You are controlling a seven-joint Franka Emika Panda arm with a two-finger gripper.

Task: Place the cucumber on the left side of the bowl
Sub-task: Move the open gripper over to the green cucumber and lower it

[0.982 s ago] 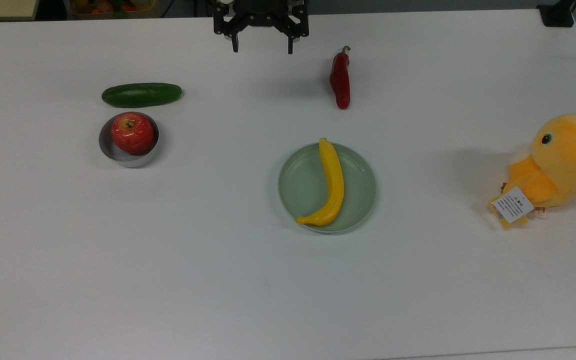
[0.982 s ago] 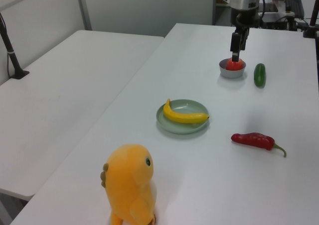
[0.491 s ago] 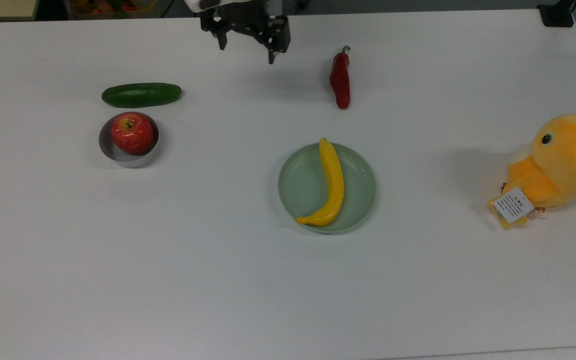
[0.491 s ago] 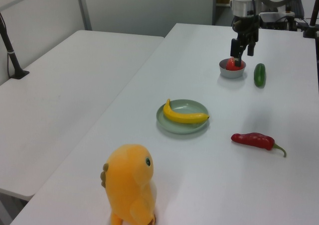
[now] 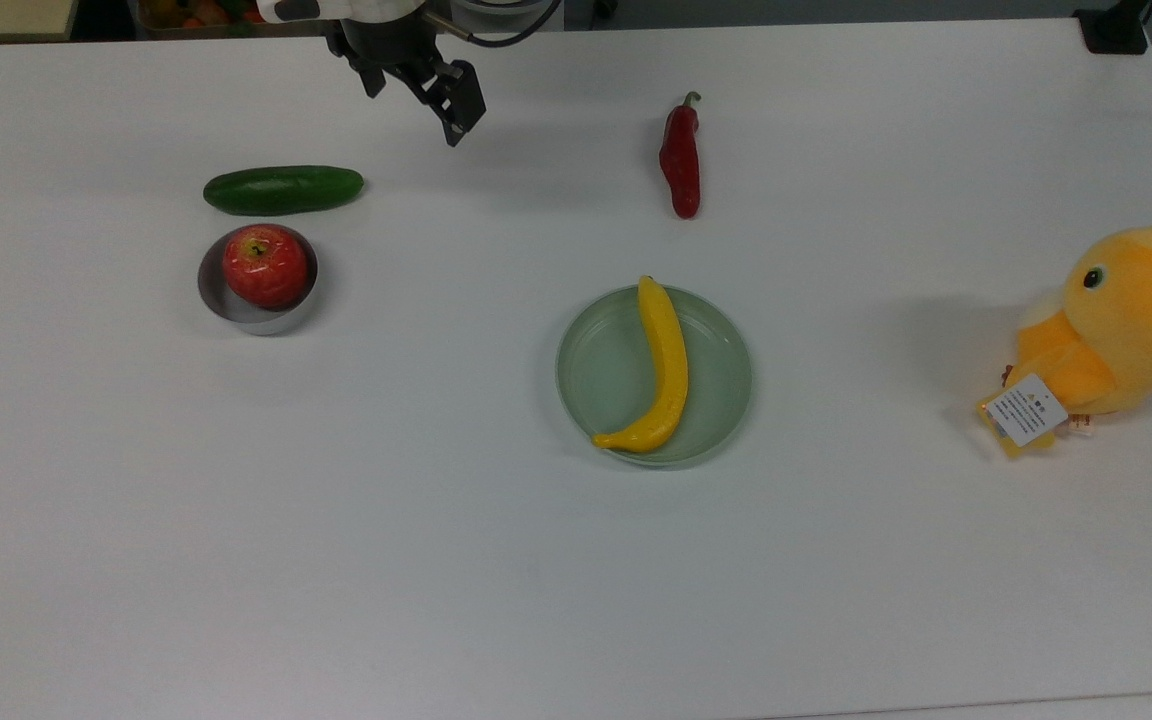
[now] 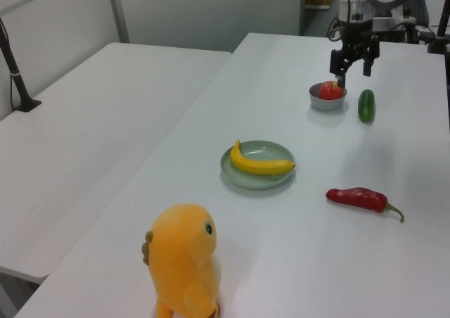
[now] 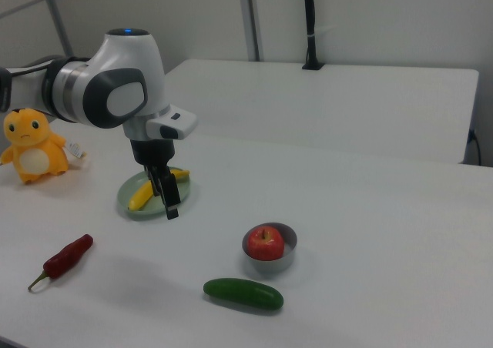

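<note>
Nearest the counter (image 5: 436, 560) front edge in the top view, only bare white surface. Farther in, toward the top view's right edge, an orange plush toy (image 5: 1121, 325) with a paper tag; mid-counter, a pale green plate (image 5: 726, 385) carrying a yellow banana (image 5: 664, 365). Toward the top view's left, the bowl (image 5: 258, 316), silver, holding a red apple (image 5: 265, 265). Just beyond the bowl, close beside but apart from it, the cucumber (image 5: 283, 190), lying flat and roughly parallel to the far edge. At about the same depth on the top view's right, well apart, a red chili pepper (image 5: 681, 160) lying flat, stem toward the far edge. Nearest the far edge, the gripper (image 5: 416, 85) hanging above the counter, beyond the cucumber and off to the top view's right of it, touching nothing; fingers (image 6: 365, 66) spread apart and empty, as seen in the left view.
</note>
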